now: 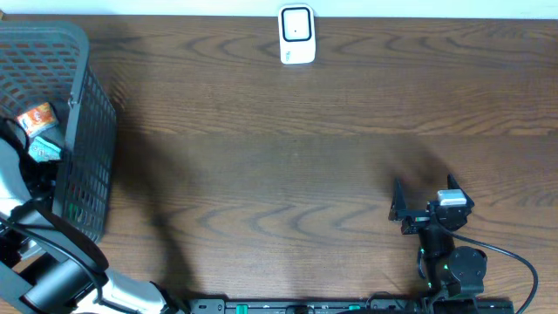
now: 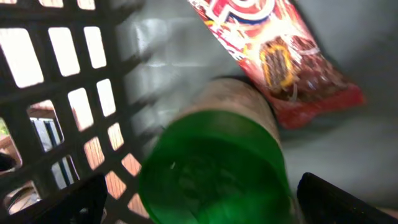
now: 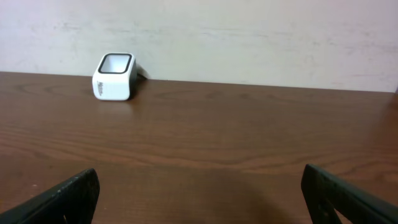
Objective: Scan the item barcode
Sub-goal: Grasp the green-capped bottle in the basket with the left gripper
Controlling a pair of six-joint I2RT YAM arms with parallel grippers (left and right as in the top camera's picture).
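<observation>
Inside the grey mesh basket [image 1: 83, 131], the left wrist view shows a round can with a green lid [image 2: 214, 171] lying next to a red snack packet [image 2: 286, 62]. My left gripper [image 2: 199, 202] is open, one dark finger [image 2: 81, 199] on each side of the green lid; whether they touch it cannot be told. The white barcode scanner [image 1: 296, 35] stands at the table's far edge, also seen from the right wrist [image 3: 114, 76]. My right gripper [image 1: 399, 208] hovers open and empty over the near right of the table.
The basket's wall [image 2: 56, 106] is close on the left of my left gripper. An orange packet [image 1: 37, 116] and a teal item [image 1: 44, 150] also lie in the basket. Bare wood table [image 1: 279, 157] stretches between the basket and scanner.
</observation>
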